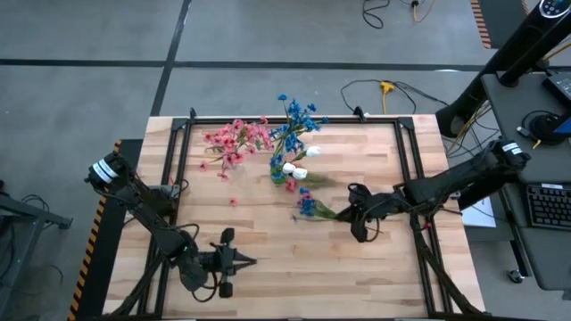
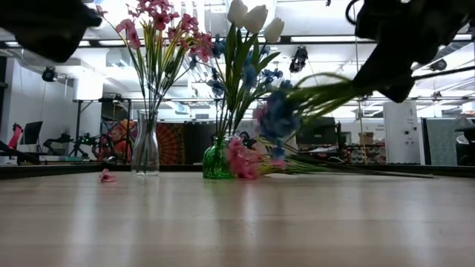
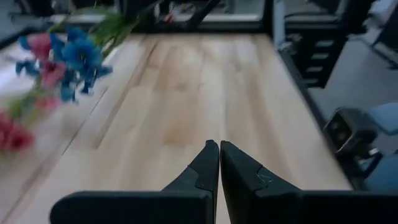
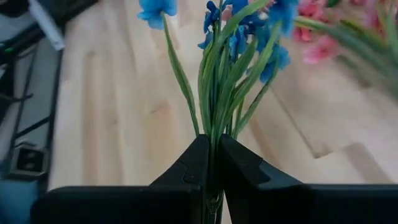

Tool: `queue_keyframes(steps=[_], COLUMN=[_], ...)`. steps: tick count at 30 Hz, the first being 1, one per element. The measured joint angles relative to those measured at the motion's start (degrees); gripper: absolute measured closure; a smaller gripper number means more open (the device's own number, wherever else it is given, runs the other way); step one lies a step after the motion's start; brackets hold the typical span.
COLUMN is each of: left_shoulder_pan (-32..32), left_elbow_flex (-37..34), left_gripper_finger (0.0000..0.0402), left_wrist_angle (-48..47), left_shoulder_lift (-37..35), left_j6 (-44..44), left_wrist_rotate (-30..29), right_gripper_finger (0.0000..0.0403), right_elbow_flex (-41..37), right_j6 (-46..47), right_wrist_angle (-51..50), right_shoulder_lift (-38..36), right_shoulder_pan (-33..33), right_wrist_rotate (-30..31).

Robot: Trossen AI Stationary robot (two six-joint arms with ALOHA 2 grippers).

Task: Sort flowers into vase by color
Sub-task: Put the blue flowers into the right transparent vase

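My right gripper (image 1: 354,217) (image 4: 213,163) is shut on a blue-blossomed sprig (image 1: 307,205) (image 2: 278,116) right of the table's middle. A clear vase (image 2: 145,145) holds pink flowers (image 1: 235,138). A green vase (image 2: 217,160) beside it holds blue and white flowers (image 1: 293,143). A pink sprig (image 1: 292,185) (image 2: 245,165) lies flat on the table near the green vase. My left gripper (image 1: 243,261) (image 3: 219,152) is shut on nothing, near the table's near edge. My right gripper pinches the blue sprig's bundle of green stems (image 4: 214,127) between its two fingers. It comes from the table's right, with the fingers along the stems. The sprig is lifted clear of the table, its blossom end (image 2: 276,119) reaching toward the table's left and drooping lower.
One loose pink blossom (image 2: 107,176) (image 1: 234,201) lies on the wood in front of the vases. A black frame (image 1: 294,119) rims the table's far side, with rails down both sides. Bare wood (image 1: 294,267) spreads between the two grippers along the near half.
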Motion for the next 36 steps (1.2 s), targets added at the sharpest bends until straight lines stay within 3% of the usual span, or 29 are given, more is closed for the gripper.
queue_keyframes(steps=[6, 26, 36], left_shoulder_pan=[0.2, 2.2, 2.4], left_elbow_flex=[0.0, 0.0, 0.0], left_gripper_finger=[0.0402, 0.0402, 0.0402], left_wrist_angle=[6.7, 8.0, 8.0], left_shoulder_lift=[0.8, 0.8, 0.8], left_j6=[7.4, 8.2, 8.6], left_wrist_rotate=[0.2, -3.7, -3.7], right_gripper_finger=[0.0374, 0.0374, 0.0374], right_elbow_flex=[0.0, 0.0, 0.0], right_j6=[0.3, -2.7, -3.8], right_wrist_angle=[-0.1, 9.6, 8.8], right_shoulder_lift=[-1.3, -1.8, -7.9], right_shoulder_pan=[3.4, 7.3, 7.3], right_wrist_rotate=[-0.1, 4.0, 4.0])
